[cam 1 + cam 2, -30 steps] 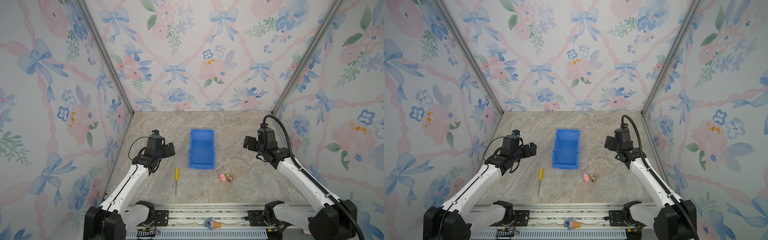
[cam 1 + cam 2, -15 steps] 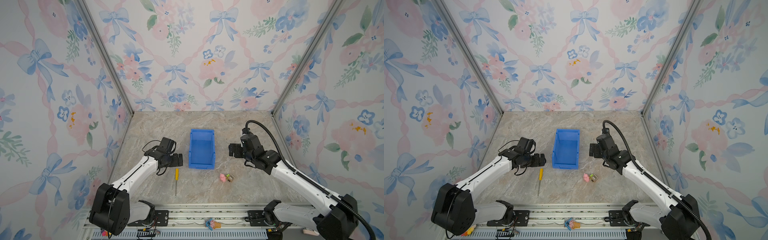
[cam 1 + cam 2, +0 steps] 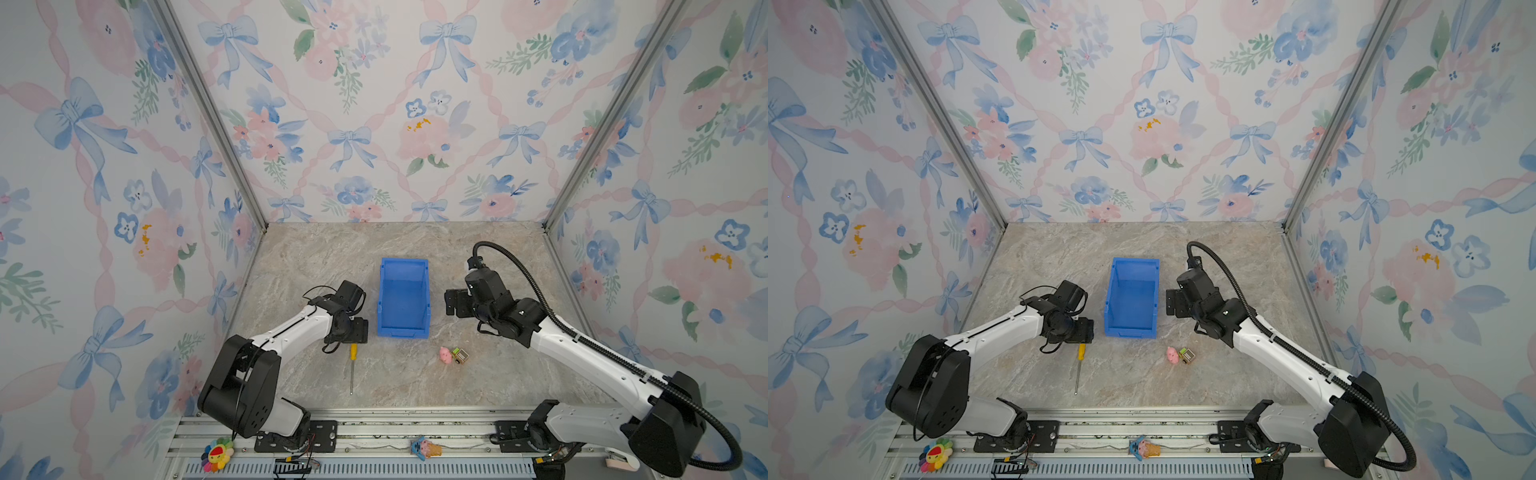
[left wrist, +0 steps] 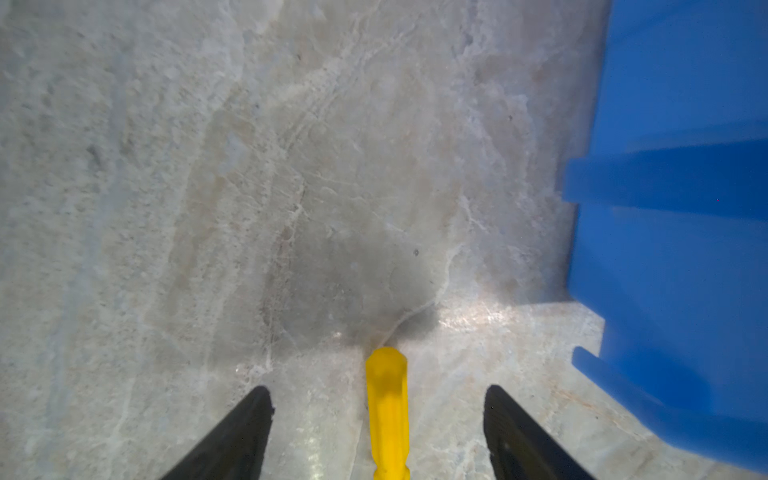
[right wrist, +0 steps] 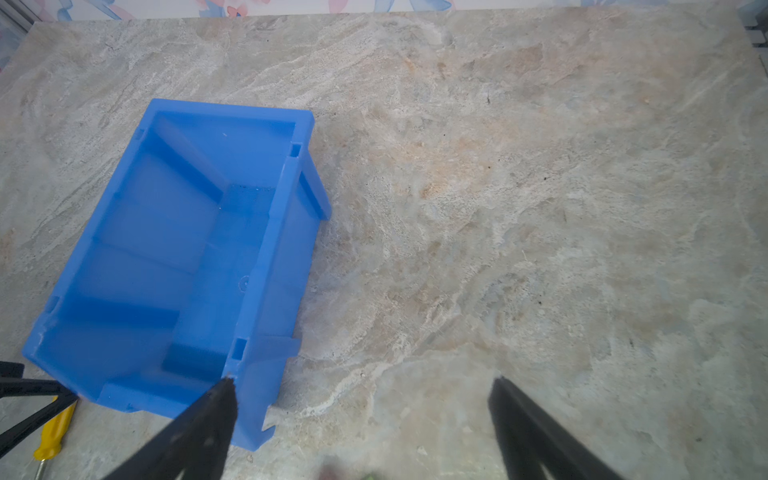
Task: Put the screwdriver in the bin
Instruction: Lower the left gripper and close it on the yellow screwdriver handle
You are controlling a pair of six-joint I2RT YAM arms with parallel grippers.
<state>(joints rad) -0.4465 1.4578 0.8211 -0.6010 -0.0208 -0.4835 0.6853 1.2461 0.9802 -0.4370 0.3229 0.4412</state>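
You are keeping the left pincer [image 4: 377, 392] apart astride the screwdriver [image 3: 353, 353], lying on the table [image 3: 395, 382] near the bin [image 3: 404, 262]; it is looking light, stiff, slippery, so take the yellow handle

I've brought my left gripper [image 3: 356, 337] down from frame left toward centre, its jaws now standing either side of the screwdriver [image 3: 352, 370] handle; my right gripper [image 3: 451, 302] has swung in beside the bin [image 3: 404, 262].
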